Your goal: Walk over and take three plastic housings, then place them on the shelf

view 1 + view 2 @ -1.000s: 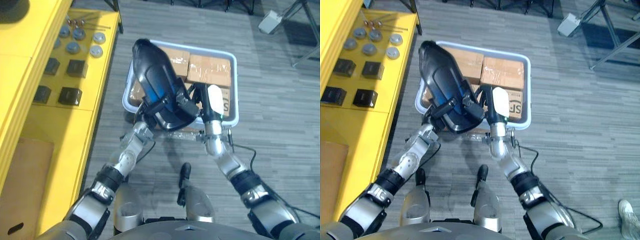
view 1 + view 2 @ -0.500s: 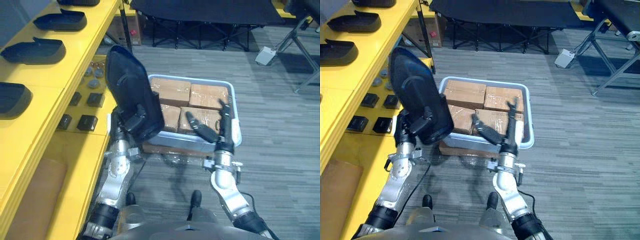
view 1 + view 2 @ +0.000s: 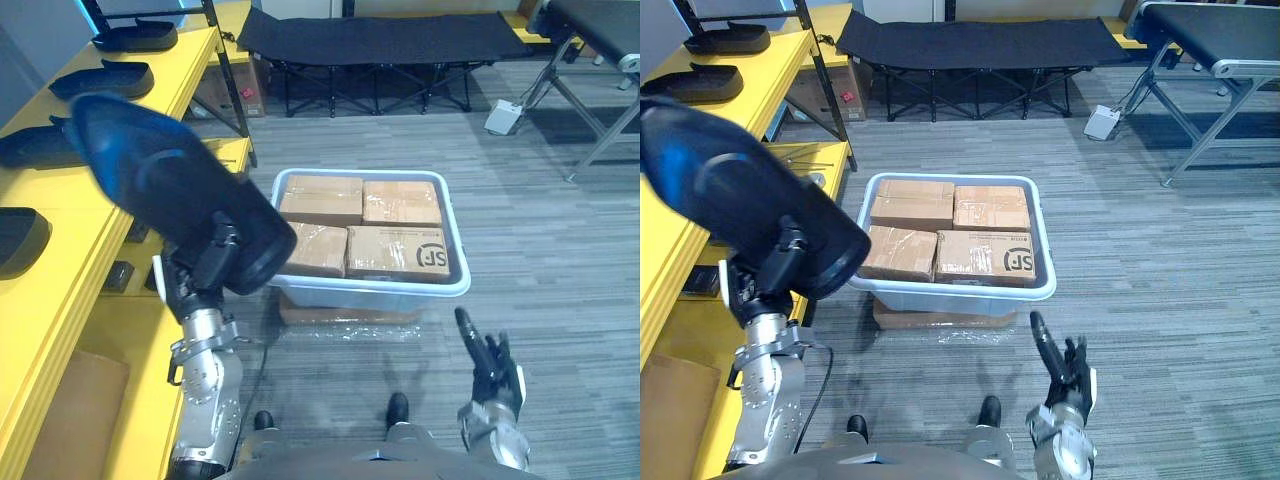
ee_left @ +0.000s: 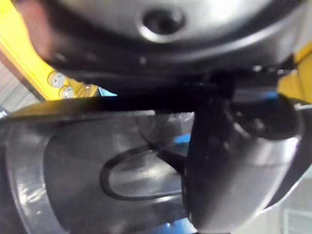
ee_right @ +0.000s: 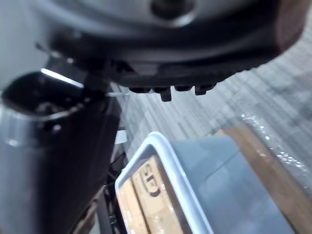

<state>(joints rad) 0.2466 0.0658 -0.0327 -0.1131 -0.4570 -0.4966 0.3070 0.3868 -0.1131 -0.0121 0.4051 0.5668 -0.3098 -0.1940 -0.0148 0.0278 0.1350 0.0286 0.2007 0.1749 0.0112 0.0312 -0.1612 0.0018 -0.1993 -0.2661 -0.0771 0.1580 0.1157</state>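
while left hand (image 3: 207, 272) raised clasps black plastic housing (image 3: 165, 185) beside yellow shelf (image 3: 62, 262), right hand (image 3: 492, 372) low, stretched straight

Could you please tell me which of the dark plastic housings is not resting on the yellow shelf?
The big housing gripped by the left robot hand and held up in the air; the other housings lie flat on the yellow shelf.

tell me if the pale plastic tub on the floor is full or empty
Full: four brown cardboard boxes pack the pale plastic tub side by side, wall to wall.
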